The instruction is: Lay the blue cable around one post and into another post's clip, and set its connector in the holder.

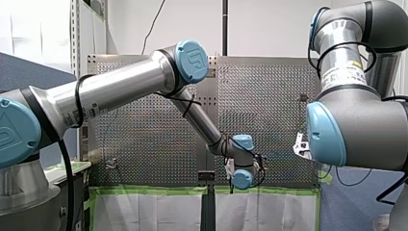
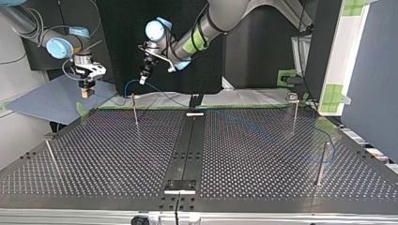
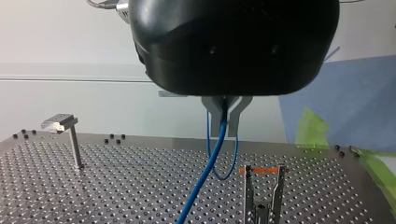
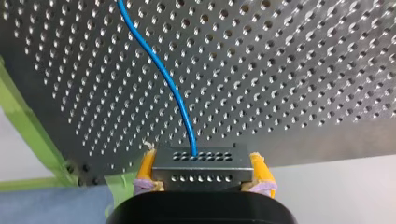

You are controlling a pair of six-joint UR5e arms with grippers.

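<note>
Left gripper: my left gripper [image 3: 224, 122] was closed on the blue cable [image 3: 205, 172], high over the table's [image 2: 263, 154] far edge in the top view.
Right gripper: my right gripper [image 4: 202, 173] squeezed the connector [image 4: 201, 161] between its yellow pads [image 4: 147, 165], just past the table's far left corner in that view.
Cable: one end sat in the connector. Another part ran down from the left fingers to the table.
Clip post: the clip post [image 3: 264, 196] stood just beside the hanging cable, which was not in the clip.
Danger: the cable could pull tight and slip out, or snag on the post, if one arm moved too fast.
</note>
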